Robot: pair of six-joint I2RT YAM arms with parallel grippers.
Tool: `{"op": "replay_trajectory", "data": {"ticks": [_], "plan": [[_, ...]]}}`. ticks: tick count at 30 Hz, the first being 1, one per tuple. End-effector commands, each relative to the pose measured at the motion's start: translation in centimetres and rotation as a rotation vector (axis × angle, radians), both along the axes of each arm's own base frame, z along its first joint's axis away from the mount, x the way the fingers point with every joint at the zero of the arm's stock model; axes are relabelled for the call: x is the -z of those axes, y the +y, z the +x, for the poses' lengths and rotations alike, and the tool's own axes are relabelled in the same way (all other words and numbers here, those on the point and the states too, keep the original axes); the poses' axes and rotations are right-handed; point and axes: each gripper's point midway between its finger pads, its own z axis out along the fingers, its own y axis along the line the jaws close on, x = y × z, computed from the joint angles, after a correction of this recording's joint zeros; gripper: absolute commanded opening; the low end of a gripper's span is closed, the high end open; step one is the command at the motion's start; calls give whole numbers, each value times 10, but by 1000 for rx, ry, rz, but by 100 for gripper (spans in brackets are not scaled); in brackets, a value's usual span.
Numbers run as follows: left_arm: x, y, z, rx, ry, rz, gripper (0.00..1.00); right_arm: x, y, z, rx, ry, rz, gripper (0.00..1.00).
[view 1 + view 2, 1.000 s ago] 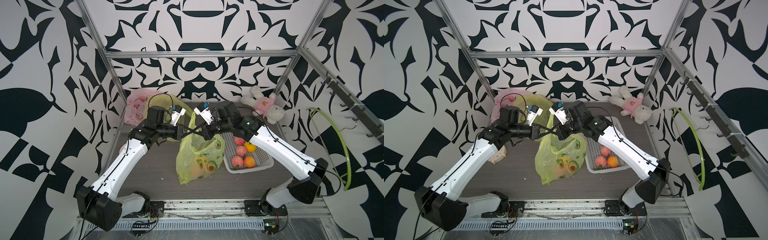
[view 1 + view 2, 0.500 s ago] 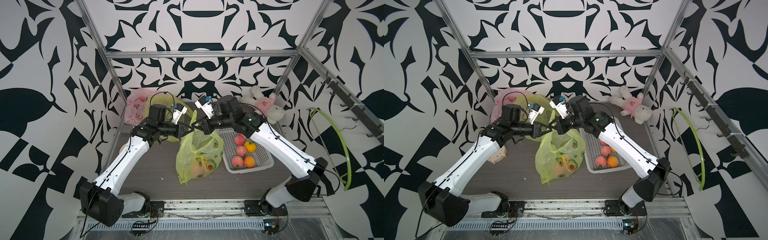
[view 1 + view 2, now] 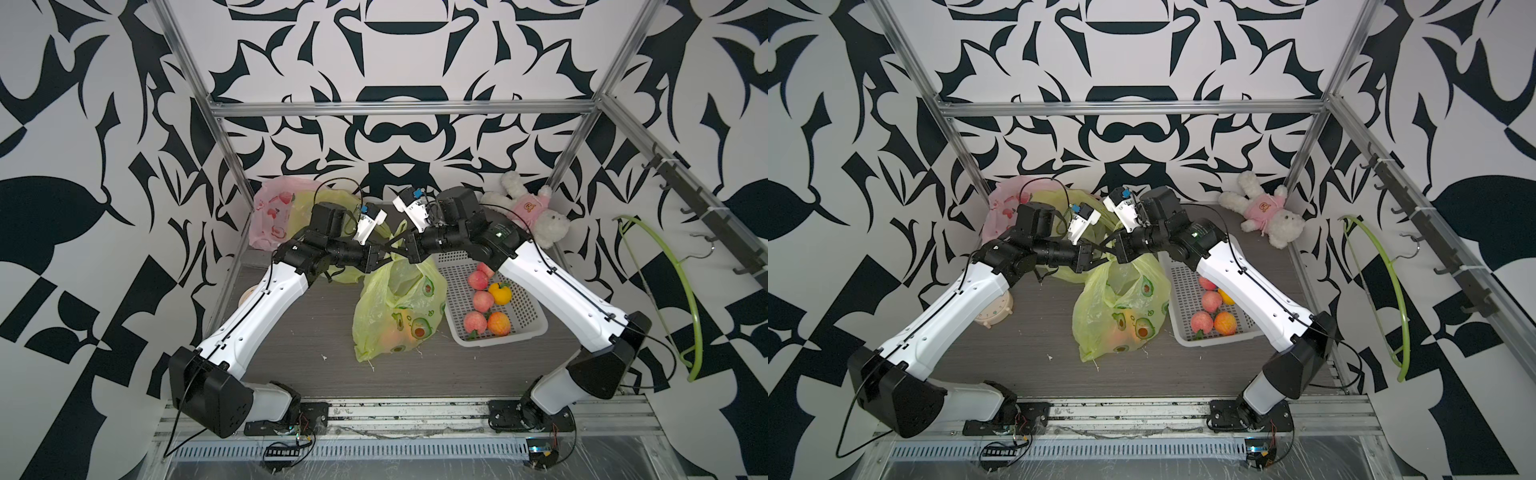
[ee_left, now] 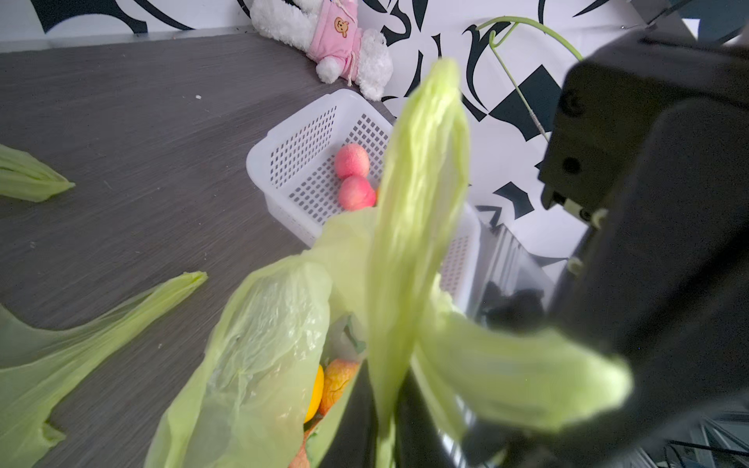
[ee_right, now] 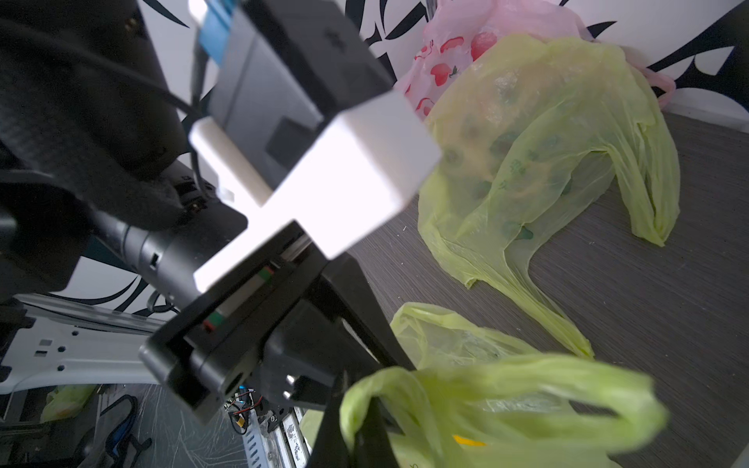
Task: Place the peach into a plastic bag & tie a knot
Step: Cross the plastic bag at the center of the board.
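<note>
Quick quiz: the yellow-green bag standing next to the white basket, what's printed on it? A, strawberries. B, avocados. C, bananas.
B: the yellow-green bag carries avocado prints on its side in both top views. The strawberry pattern belongs to the pink bag at the back.

A robot lab is shown: a grey table [image 3: 299,365] is boxed in by black-and-white patterned walls [image 3: 415,54] and silver metal bars [image 3: 399,109], with two white robot arms [image 3: 257,307] bolted at 6 o'clock.
</note>
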Motion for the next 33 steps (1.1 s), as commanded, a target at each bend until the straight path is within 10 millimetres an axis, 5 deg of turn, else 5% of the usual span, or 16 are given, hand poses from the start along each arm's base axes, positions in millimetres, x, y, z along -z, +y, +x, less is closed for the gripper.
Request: {"op": "replay_trajectory", "data": {"ticks": [1, 16, 33], "plan": [[-6, -4, -5, 34, -20, 14, 14, -27, -3, 5, 14, -45, 60, 0], [-7, -7, -14, 75, -22, 52, 35, -23, -3, 17, 11, -17, 63, 0], [-17, -8, -2, -1, -105, -26, 37, -34, 4, 11, 11, 66, 171, 0]]}}
